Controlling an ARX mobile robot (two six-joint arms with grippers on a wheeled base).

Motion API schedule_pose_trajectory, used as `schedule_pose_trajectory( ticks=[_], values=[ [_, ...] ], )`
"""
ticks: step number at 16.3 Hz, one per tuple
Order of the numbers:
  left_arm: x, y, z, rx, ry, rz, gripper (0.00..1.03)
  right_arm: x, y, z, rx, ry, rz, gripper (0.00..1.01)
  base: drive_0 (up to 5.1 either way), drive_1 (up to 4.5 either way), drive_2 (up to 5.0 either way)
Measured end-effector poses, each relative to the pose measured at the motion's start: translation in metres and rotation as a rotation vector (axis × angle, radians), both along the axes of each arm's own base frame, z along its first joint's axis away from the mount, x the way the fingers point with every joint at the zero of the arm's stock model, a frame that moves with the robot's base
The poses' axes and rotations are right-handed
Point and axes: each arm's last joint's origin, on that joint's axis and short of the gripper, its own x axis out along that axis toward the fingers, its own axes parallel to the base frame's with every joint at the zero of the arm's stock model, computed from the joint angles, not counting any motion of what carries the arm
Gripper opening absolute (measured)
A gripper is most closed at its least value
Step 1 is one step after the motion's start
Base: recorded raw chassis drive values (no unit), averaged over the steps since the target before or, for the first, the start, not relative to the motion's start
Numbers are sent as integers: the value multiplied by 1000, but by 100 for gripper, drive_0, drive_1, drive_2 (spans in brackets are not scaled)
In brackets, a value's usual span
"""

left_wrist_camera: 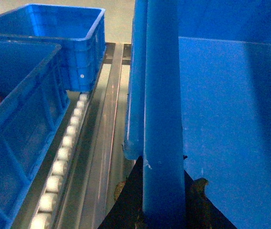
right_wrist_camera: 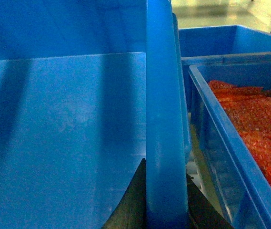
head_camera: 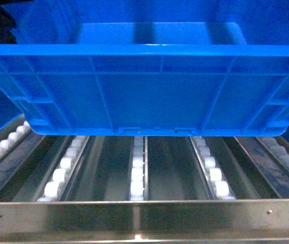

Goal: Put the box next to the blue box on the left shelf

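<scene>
Blue crate carried over the roller shelf, one hand on each side rim.

Head view: the large bright blue ribbed plastic crate hangs tilted above the low steel shelf with white roller rows, not yet resting, so it can slide in. Left wrist view: the left hand at 6 o'clock pinches the crate's rim; two neighbouring blue plastic crates sit toward 10 o'clock. Right wrist view: the right hand pinches the opposite rim; a blue crate of red material lies at 3 o'clock.
</scene>
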Motion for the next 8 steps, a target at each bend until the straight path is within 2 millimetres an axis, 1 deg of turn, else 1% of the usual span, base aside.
schedule_pose_trajectory(
  ticks=[8],
  values=[
    [0, 0, 0, 1, -1, -1, 8, 0, 0, 0, 0, 1, 0, 7, 2, 435, -432]
  ],
)
